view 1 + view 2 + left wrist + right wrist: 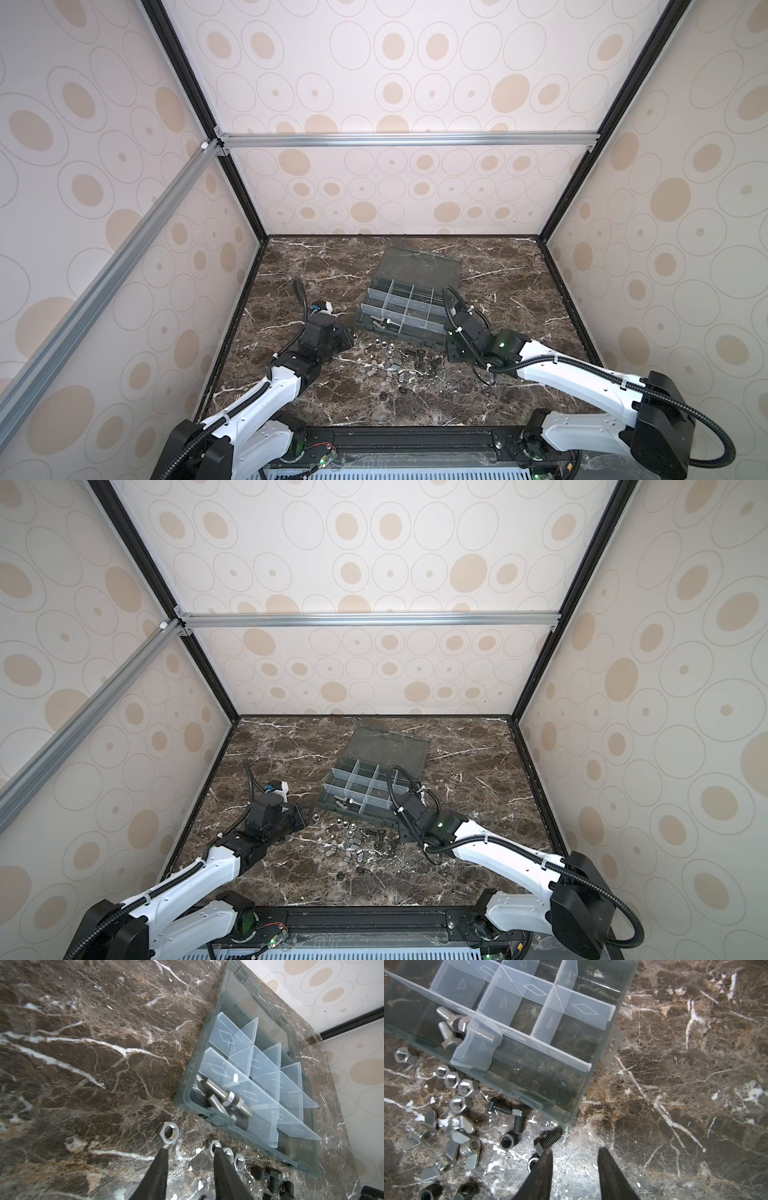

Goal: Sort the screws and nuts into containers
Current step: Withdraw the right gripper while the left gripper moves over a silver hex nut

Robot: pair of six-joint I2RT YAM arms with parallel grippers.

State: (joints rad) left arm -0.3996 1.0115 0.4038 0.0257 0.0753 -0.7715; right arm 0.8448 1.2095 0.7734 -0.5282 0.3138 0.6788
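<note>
Two robot grippers flank a scatter of loose hardware on the brown marble tabletop (299, 266), on the near side of the open smoky-grey organizer box (399, 333). The left gripper (191, 1150), fingers apart and empty, points at a lone silver hex nut (169, 1132) at the scatter's far-left edge. The nut lies flat just ahead of one fingertip, outside the gap, so a sideways shift looks needed before any pinch. The right gripper (575, 1151), likewise apart and holding nothing, sits at the scatter's right end. There a black screw (548, 1140) lies almost touching one fingertip, its threaded shaft slanting toward the box's near-right corner. Each arm is nearer its own piece. Silver bolts (446, 1031) already lie in the box's near-left cell, while hex nuts (465, 1086), wing nuts (462, 1126) and other black screws (500, 1107) wait on the marble between the arms.
</note>
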